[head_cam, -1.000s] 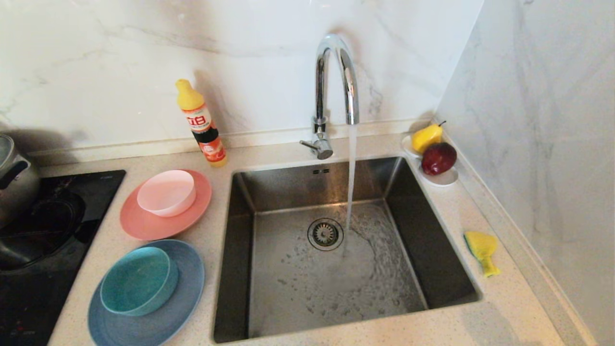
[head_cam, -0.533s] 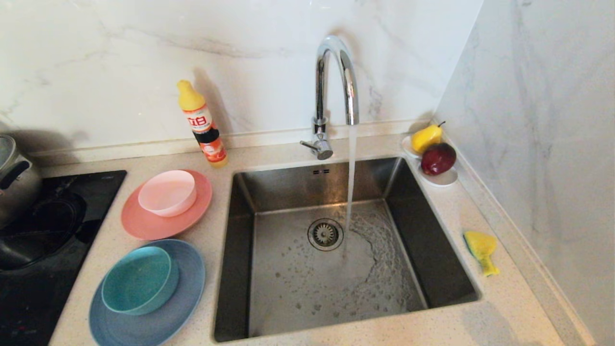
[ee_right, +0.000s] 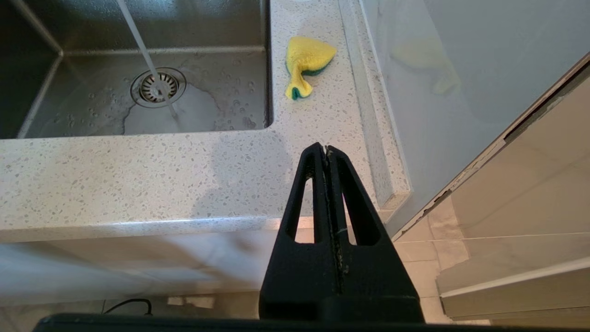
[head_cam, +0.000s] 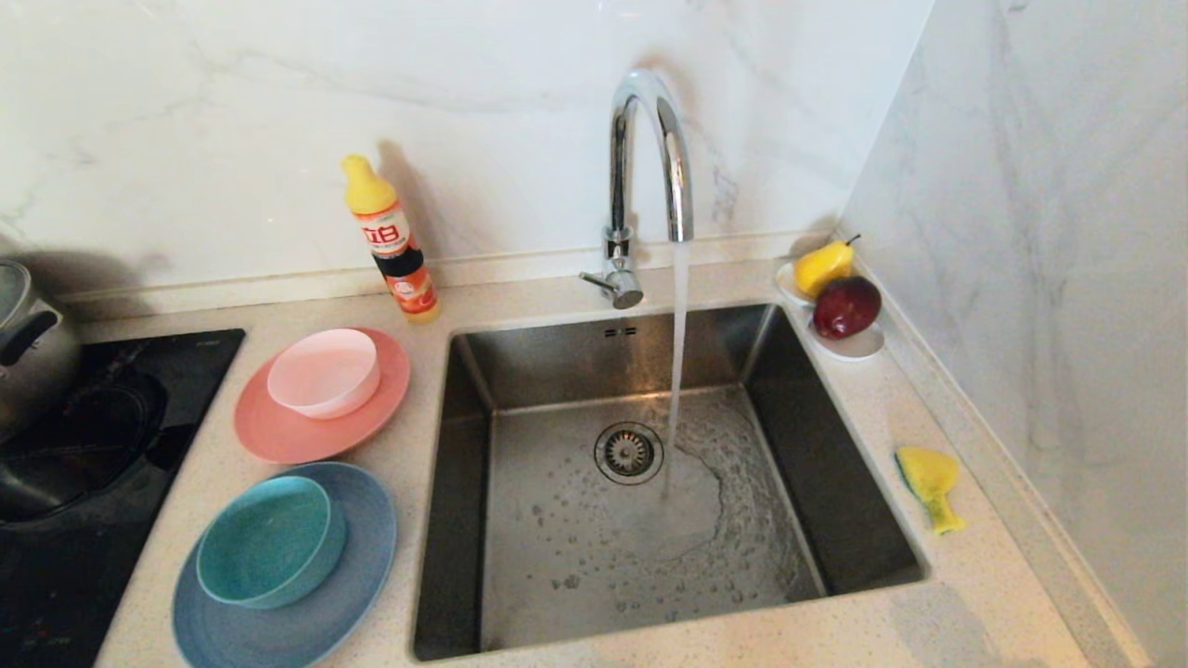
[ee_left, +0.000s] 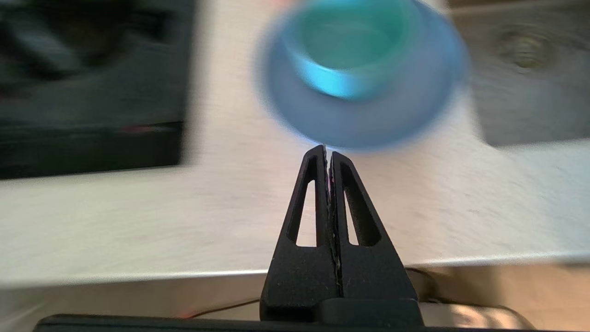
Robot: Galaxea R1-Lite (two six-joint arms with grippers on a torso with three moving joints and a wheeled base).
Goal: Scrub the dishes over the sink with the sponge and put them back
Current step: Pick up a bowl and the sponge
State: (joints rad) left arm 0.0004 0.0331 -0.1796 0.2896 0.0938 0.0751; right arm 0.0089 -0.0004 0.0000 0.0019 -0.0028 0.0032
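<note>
Left of the sink [head_cam: 464, 482] a pale pink bowl [head_cam: 323, 371] sits on a salmon-pink plate [head_cam: 278, 431], and a teal bowl [head_cam: 269, 543] sits on a light blue plate [head_cam: 353, 594]. The yellow sponge [head_cam: 931, 482] lies crumpled on the counter right of the basin. Neither arm shows in the head view. My left gripper [ee_left: 327, 150] is shut and empty, off the counter's front edge, facing the teal bowl [ee_left: 345, 55] on its blue plate [ee_left: 368, 120]. My right gripper [ee_right: 325, 148] is shut and empty at the counter's front edge, short of the sponge [ee_right: 306, 62].
Water runs from the chrome tap [head_cam: 650, 158] into the basin near the drain [head_cam: 628, 452]. A detergent bottle [head_cam: 390, 241] stands by the back wall. A pear and an apple rest on a white saucer [head_cam: 858, 345]. A steel pot [head_cam: 28, 334] sits on the black hob [head_cam: 83, 482].
Nothing on the counter has moved. The water pool in the basin has changed shape slightly.
</note>
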